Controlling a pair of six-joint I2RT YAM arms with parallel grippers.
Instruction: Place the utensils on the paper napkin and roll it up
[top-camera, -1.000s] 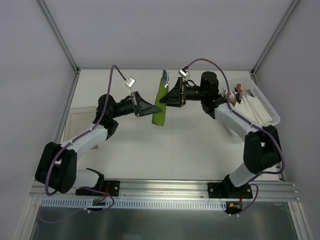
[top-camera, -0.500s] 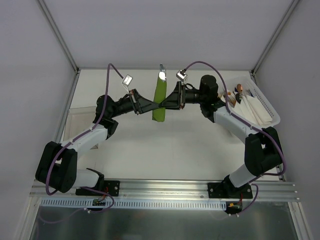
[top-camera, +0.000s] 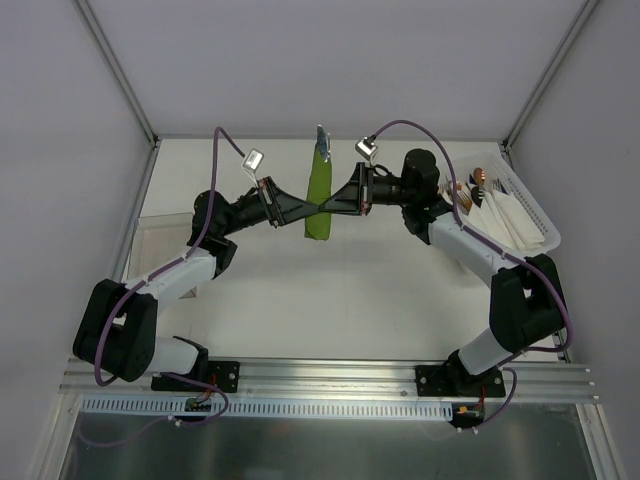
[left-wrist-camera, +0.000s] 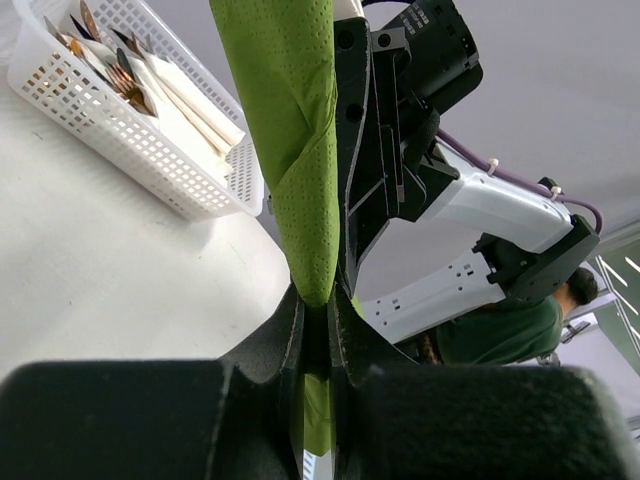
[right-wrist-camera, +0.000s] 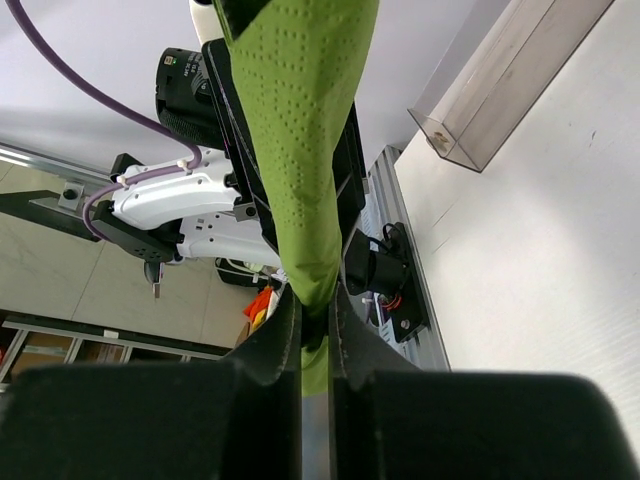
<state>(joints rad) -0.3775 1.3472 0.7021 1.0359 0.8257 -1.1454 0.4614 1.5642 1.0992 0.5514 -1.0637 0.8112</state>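
Both arms meet over the middle of the white table (top-camera: 300, 290), and the thin olive-green paper napkin (top-camera: 319, 195) is already a slim rolled tube, not a flat sheet. At its far end one silvery metal tip of the utensils (top-camera: 321, 141) pokes out. By the look of it, the cutlery is wrapped inside and the rolling is done or very nearly done. How many pieces are in there, I cannot tell.

The left gripper (top-camera: 312, 211) is clamped on the paper napkin's lower half from the left. The left wrist view shows its jaws pressed together with green paper squeezed between them. The right gripper (top-camera: 328, 206) bites the same stretch from the opposite side, pinched tight on the paper, almost tip to tip with its partner. Each wrist camera sees the tube running up and away from its own jaws, with the other gripper right behind it.

The tube appears to hang clear of the table, held only by these two pinches. What seems to be left is firming up the roll and setting it down. The white plastic lattice basket (top-camera: 545, 225) with white napkin bundles sits well to the right, and a clear plastic box (top-camera: 150, 240) is off to the left.
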